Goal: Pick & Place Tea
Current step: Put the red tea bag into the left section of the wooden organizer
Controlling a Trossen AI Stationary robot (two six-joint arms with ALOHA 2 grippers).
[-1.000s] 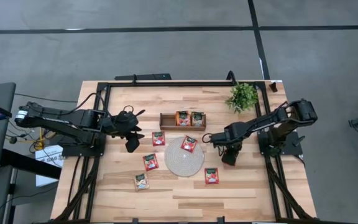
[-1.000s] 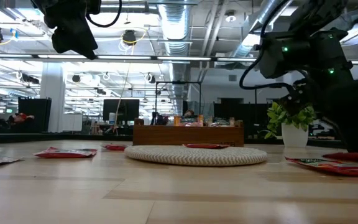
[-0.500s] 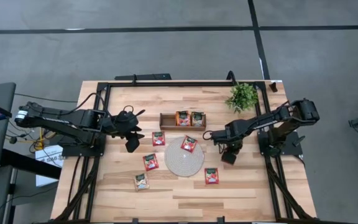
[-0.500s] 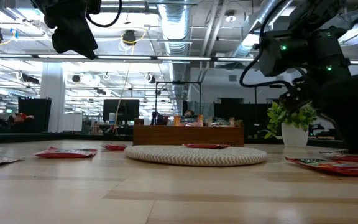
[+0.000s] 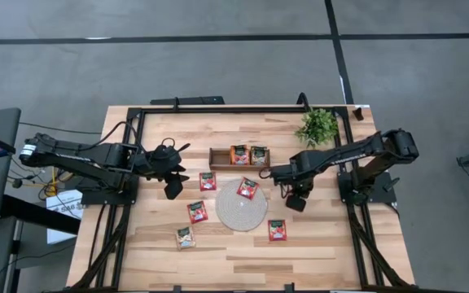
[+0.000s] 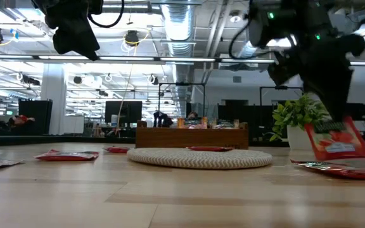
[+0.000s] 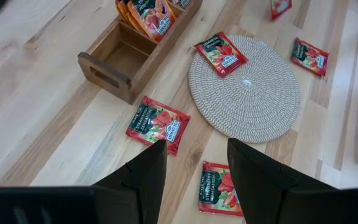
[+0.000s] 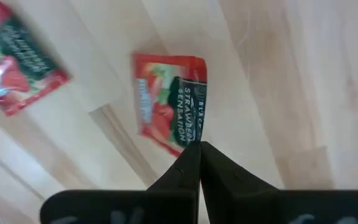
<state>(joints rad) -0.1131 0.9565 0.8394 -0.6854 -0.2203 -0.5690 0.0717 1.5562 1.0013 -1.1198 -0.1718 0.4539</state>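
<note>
The right pincer (image 8: pixel 197 163) is clamped on one red tea sachet (image 8: pixel 171 99), which hangs above the worktop (image 5: pixel 316 244), to the right of the round mat (image 5: pixel 241 205). The left pincer (image 7: pixel 194 171) waits with fingers apart beside the wooden tray (image 5: pixel 218 158).

R arm (image 5: pixel 298 200) raised, jaws pinched; L arm (image 5: pixel 172 189) parked.

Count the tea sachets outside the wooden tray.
6 sachets. Four lie on bare table: one beside the tray, two left of the mat, one at its front right. One lies on the mat. One hangs in the right gripper. The arms may hide more.
</note>
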